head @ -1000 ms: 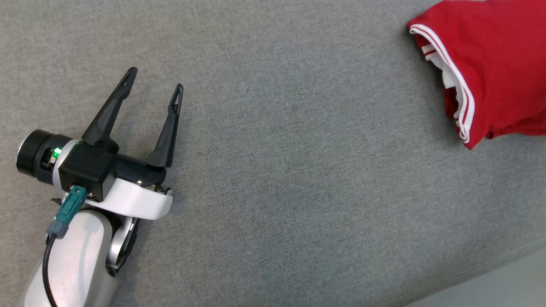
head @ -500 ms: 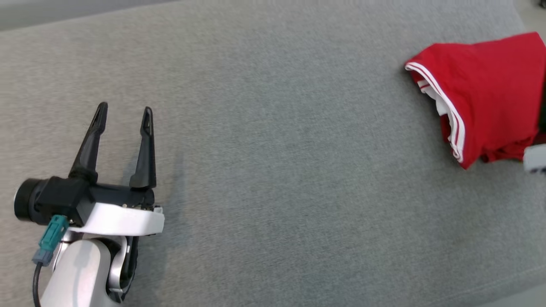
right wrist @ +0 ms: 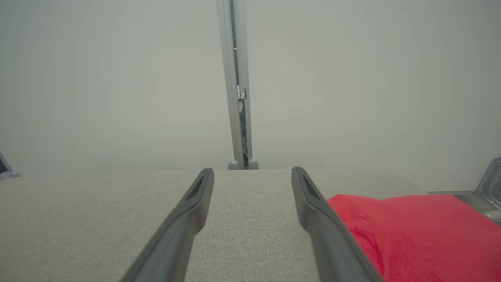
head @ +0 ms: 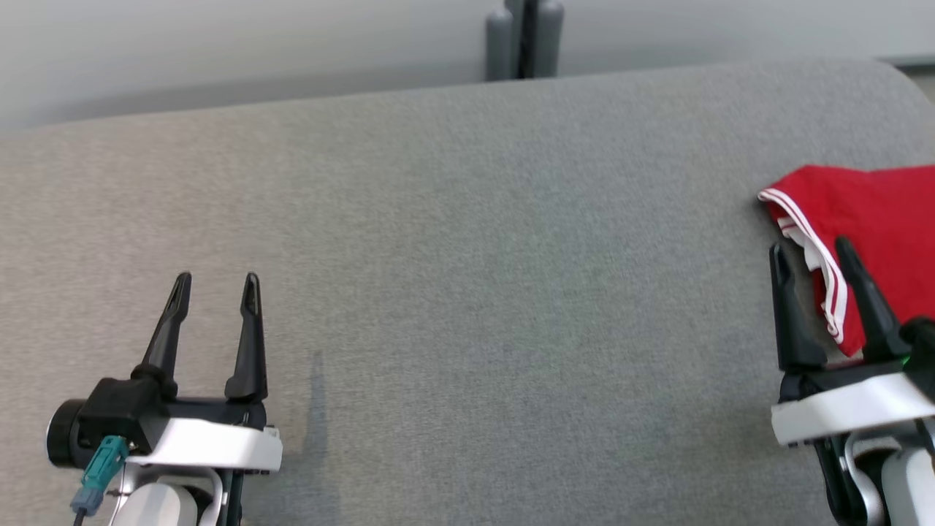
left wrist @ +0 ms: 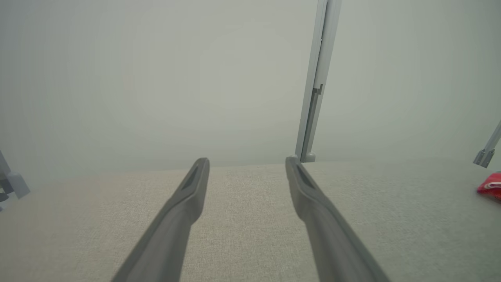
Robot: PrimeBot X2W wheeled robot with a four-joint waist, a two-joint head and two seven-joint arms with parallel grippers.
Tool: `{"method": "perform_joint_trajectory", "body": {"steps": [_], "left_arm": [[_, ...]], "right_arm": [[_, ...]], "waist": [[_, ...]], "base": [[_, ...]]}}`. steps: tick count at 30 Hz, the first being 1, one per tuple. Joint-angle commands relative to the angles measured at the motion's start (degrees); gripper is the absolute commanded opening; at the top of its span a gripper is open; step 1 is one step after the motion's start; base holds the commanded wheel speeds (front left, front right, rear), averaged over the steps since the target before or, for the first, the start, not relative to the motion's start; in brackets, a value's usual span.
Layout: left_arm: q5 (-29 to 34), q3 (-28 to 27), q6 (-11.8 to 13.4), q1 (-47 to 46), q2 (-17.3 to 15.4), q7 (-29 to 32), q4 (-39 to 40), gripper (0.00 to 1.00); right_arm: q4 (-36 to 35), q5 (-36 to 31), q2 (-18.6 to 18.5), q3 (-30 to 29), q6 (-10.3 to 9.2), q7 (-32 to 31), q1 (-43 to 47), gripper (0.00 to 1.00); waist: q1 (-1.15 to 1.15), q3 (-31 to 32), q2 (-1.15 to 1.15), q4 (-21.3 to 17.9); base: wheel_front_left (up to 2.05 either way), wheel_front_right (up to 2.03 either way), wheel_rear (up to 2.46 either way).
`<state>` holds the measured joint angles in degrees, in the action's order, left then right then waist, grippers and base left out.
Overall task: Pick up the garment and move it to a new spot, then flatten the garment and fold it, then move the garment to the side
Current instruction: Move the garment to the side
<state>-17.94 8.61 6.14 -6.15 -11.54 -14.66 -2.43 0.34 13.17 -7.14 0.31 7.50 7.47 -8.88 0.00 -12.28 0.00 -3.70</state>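
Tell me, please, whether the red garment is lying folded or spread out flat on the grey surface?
Folded: the red garment lies as a compact bundle at the right, its white-striped edges doubled over each other.

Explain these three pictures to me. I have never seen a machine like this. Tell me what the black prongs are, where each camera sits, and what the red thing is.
The black prongs are the robot's two grippers, its hands. The wide picture comes from its head, looking down on a grey fabric surface: left gripper at lower left, right gripper at lower right. The other two pictures come from cameras on each wrist, looking along that gripper's own fingers. The red thing is a red garment with white striped trim, lying on the surface by the right gripper. Both grippers are open and hold nothing.
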Motion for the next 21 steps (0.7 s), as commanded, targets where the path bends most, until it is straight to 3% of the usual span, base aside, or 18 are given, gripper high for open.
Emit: {"method": "perform_joint_trajectory", "body": {"steps": [1,6,21], "left_arm": [[-0.38,-0.06,-0.33,0.61,-0.31,-0.26,-0.36,1.00],[-0.61,-0.33,-0.89,3.60,-1.10,-0.33,-1.45,1.00],[0.33,1.47,1.01,11.22,-2.17,2.77,0.63,1.00]], "right_arm": [[-0.63,-0.51,0.06,-0.49,-0.02,-0.42,1.53,1.00],[-2.15,-1.34,0.91,-1.18,-0.02,-2.66,6.83,1.00],[-5.80,-3.05,2.70,-3.46,-0.01,-6.17,16.52,1.00]], "waist": [[0.00,3.35,0.00,2.63],[0.00,7.07,0.00,3.68],[0.00,13.81,0.00,4.47]], "base": [[0.00,0.00,0.00],[0.00,0.00,0.00],[0.00,0.00,0.00]]}}
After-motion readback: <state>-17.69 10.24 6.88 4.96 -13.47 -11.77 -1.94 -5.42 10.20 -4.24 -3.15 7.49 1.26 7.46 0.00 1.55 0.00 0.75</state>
